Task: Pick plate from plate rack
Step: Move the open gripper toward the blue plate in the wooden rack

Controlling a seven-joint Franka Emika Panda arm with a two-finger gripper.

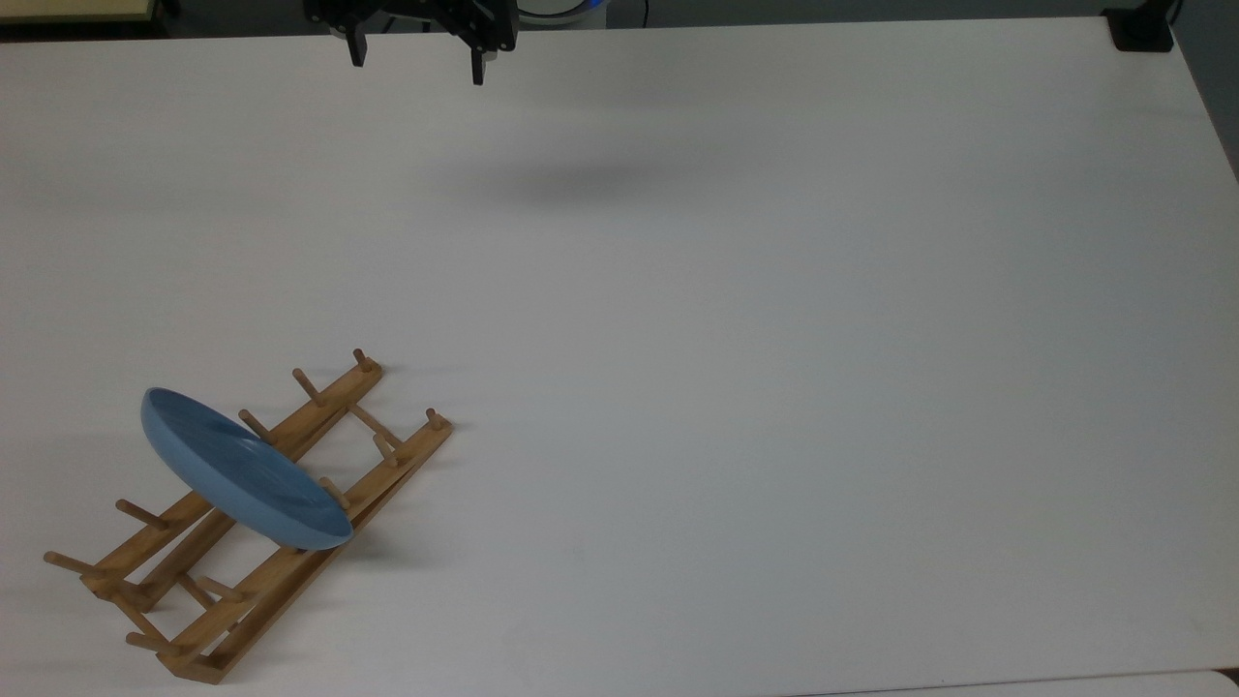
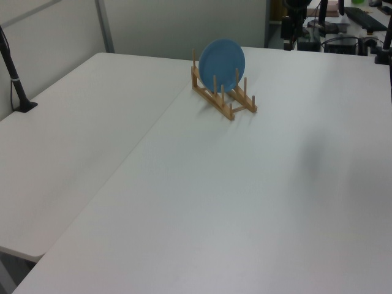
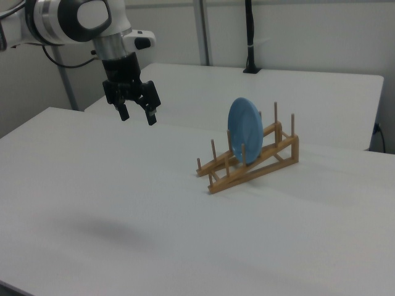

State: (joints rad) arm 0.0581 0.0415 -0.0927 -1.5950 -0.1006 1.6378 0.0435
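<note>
Table (image 1: pixel 774 339) white, bare around rack. Plate rack (image 3: pixel 256 161) at 8 o'clock in top view. Plate (image 3: pixel 245 130) stands on edge between pegs, mid-rack. Gripper (image 3: pixel 137 113) high at 11 o'clock in top view, fingers spread, holding nothing. Step: approach not begun. I must travel to plate, align jaws across rim.

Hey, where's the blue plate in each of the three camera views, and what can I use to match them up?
Top view: the plate stands on edge at lower left, in the plate rack.
Left view: upper centre, at the far end of the table.
Right view: right of centre, between the pegs.
Shared landmark: the wooden plate rack that holds it; the open pincer hangs well apart from it.
</note>
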